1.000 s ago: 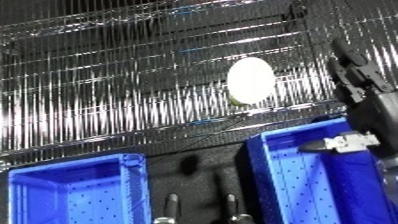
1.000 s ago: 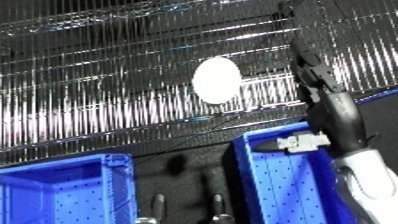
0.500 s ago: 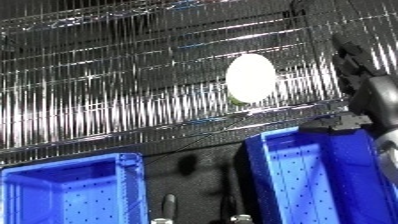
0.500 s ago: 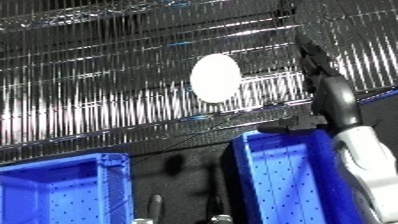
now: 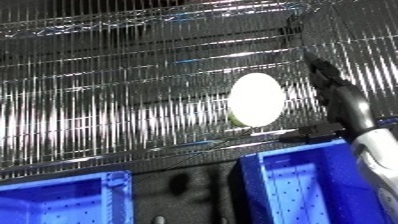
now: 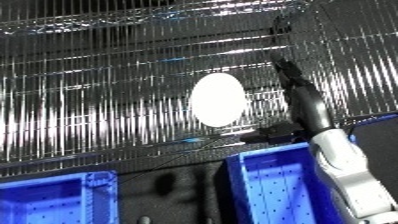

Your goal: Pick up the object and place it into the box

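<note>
- One pale, egg-shaped object (image 6: 218, 99) rests on a wire shelf (image 5: 107, 110), its long axis roughly upright, its lower end at the shelf's front rail.
- The wire shelf fills the upper part of both views, its thin metal rods catching bright glints; a second wire level (image 5: 160, 20) runs across the top.
- The right hand (image 6: 300, 97) is raised to the right of the object, level with it, its black fingers (image 6: 286, 70) straight and pointing up and back along the shelf.
- A small gap of shelf wire shows between the hand and the object in the right eye view, so the two look near but apart; nothing is held.
- The thumb (image 6: 275, 132) sticks out to the left, below the object's lower right side; whether it touches the shelf rail cannot be told.
- The white and silver right forearm (image 6: 348, 170) comes up from the lower right corner, crossing in front of a bin.
- Two blue bins sit below the shelf: the right bin (image 5: 298, 192) under the object and hand, the left bin (image 5: 62, 197) at the lower left, with a dark gap between them.
- The left hand shows in neither view.
</note>
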{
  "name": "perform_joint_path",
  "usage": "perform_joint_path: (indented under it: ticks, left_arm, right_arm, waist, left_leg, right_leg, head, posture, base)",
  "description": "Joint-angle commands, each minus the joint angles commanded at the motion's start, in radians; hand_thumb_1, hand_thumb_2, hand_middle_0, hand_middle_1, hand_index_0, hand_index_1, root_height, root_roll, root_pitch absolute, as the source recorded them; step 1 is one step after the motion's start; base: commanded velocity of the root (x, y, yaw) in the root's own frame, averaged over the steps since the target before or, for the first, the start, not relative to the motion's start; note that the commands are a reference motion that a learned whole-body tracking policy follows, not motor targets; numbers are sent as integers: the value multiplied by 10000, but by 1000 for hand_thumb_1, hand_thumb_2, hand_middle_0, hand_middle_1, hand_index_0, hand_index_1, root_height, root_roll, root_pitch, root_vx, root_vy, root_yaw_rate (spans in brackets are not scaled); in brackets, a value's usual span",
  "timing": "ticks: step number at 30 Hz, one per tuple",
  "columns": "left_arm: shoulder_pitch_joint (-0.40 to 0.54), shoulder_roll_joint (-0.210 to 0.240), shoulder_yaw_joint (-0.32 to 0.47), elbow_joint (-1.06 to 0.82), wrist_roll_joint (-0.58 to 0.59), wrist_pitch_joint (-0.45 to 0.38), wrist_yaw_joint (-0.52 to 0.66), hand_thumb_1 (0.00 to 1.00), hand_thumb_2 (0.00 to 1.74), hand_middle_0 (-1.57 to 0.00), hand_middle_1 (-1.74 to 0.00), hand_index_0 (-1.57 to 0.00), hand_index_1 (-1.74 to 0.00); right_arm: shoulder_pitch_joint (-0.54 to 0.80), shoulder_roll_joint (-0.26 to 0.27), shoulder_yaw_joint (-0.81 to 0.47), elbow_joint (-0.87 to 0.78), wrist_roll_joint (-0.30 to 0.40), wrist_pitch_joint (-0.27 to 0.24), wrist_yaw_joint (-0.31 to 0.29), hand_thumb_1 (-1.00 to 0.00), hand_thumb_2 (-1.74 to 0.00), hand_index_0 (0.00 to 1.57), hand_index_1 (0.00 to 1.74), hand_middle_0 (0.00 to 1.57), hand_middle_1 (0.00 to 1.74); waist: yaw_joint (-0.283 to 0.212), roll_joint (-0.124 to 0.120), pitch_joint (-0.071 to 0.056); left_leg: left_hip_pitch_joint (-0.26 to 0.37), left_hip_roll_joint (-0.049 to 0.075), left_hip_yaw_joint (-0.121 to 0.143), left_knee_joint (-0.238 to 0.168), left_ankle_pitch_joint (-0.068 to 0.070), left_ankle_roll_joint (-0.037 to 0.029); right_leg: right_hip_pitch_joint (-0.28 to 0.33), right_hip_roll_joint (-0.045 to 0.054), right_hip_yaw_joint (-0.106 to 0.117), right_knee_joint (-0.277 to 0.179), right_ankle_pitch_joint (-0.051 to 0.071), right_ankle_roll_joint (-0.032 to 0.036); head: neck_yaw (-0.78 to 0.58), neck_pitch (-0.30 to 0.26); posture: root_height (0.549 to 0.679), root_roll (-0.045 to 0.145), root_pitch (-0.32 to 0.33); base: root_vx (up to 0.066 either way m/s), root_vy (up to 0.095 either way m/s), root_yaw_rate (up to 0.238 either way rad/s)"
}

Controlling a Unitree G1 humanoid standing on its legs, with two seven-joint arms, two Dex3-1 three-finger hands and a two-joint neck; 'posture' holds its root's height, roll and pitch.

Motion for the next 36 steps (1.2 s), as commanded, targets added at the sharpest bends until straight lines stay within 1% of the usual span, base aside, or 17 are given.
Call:
perform_joint_path:
  ticks: [4,7,11,15,19,25,35,36]
  left_arm:
    - [19,-31,-92,-86,-86,-61,-11,0,0,0,0,0,0]
    - [53,-49,-140,-135,-118,-113,-26,0,0,0,0,0,0]
    - [103,-91,-229,-180,-255,-140,-18,0,0,0,0,0,0]
    - [148,-158,-210,-160,-363,-162,25,0,0,0,0,0,0]
    - [163,-203,-240,-156,-333,-161,44,0,0,0,0,0,0]
    - [216,-243,-313,-231,-349,-166,31,0,0,0,0,0,0]
    - [255,-348,-407,-247,-464,-152,79,0,0,0,0,0,0]
    - [255,-348,-407,-247,-464,-152,79,0,0,0,0,0,0]
  right_arm:
    - [-264,61,140,248,-23,82,62,0,0,0,0,0,0]
    - [-407,123,222,363,11,154,137,0,0,0,0,0,0]
    - [-584,337,305,487,133,233,175,0,0,0,0,0,0]
    - [-740,581,375,517,227,250,223,0,0,0,0,0,0]
    - [-851,852,453,378,298,220,217,-200,-348,314,348,314,348]
    - [-998,1122,579,39,398,246,165,-500,-870,785,870,785,870]
    - [-945,1324,607,-183,370,195,248,-1000,-1740,1570,1740,1570,1740]
    - [-945,1324,607,-183,370,195,248,-1000,-1740,1570,1740,1570,1740]
  waist:
    - [78,70,0]
    - [135,114,0]
    - [216,179,0]
    - [277,222,0]
    - [323,251,0]
    - [379,291,0]
    - [377,318,0]
    - [377,318,0]
  left_leg:
    - [-221,-65,-27,80,32,45]
    - [-331,-99,-42,101,59,66]
    - [-409,-141,-38,81,100,79]
    - [-405,-183,-33,41,134,73]
    - [-391,-233,-25,3,162,67]
    - [-303,-299,-11,-105,221,82]
    - [-156,-322,-8,-254,322,78]
    - [-156,-322,-8,-254,322,78]
  right_leg:
    - [-206,8,-24,112,-13,-53]
    - [-309,10,-58,155,-14,-82]
    - [-362,-2,-127,147,-11,-126]
    - [-343,-11,-169,115,-6,-160]
    - [-309,-12,-199,81,-6,-191]
    - [-202,-6,-241,-10,6,-236]
    - [-67,1,-283,-111,25,-305]
    - [-67,1,-283,-111,25,-305]
  head:
    - [105,166]
    - [235,280]
    - [375,350]
    - [484,297]
    - [570,241]
    - [622,294]
    - [573,252]
    - [573,252]
  posture:
    - [606,52,90]
    - [606,53,98]
    - [606,54,105]
    - [607,57,107]
    - [608,59,108]
    - [611,63,107]
    - [613,69,102]
    - [613,69,102]
  base:
    - [-1,8,20]
    - [0,4,17]
    - [8,9,11]
    - [23,19,7]
    - [21,8,28]
    - [10,0,13]
    - [-9,-3,3]
    - [-19,-10,6]
